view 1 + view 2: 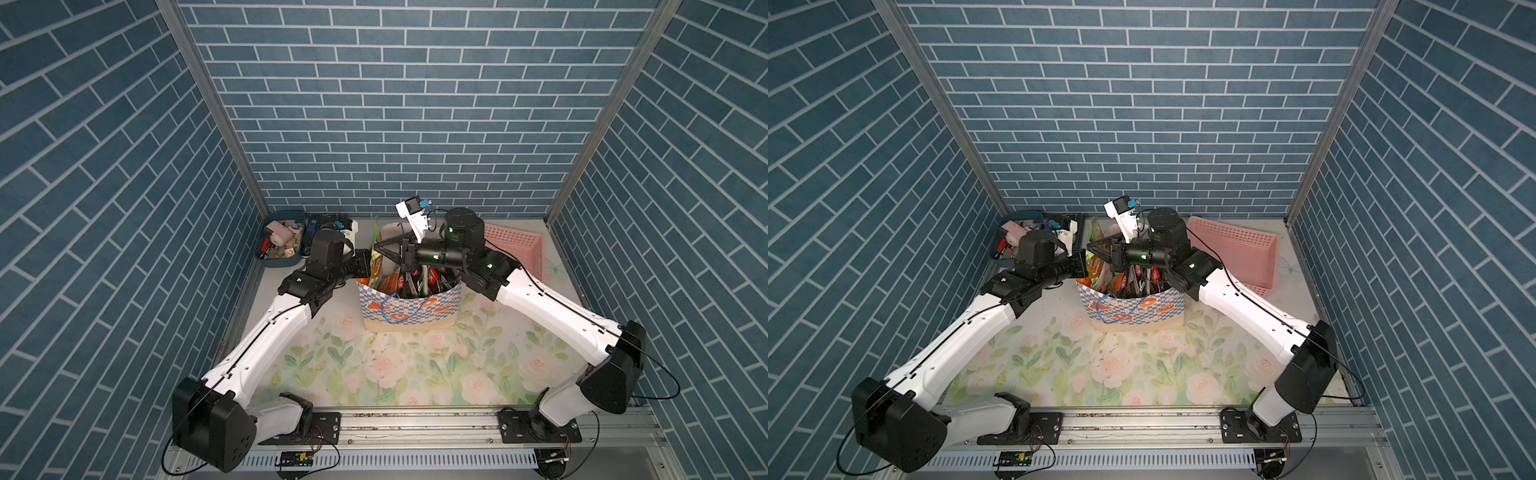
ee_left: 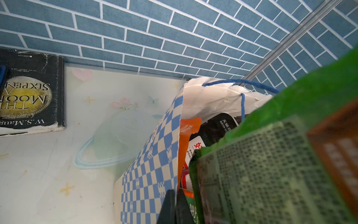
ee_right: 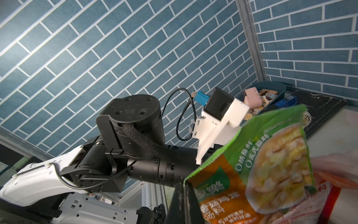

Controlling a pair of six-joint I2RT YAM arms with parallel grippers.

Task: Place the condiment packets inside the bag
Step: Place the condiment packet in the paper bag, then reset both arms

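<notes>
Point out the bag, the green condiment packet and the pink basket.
bag (image 1: 419, 311): in a top view, checked front wall.
green condiment packet (image 3: 275, 155): right wrist view, printed food photo.
pink basket (image 1: 519, 245): in a top view, slotted inner surface.

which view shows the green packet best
The right wrist view: the green packet faces it, food photo and print readable. The left wrist view shows only its blurred back. In both top views it is a thin green-orange strip at the bag rim, partly hidden by the right end effector.
</notes>
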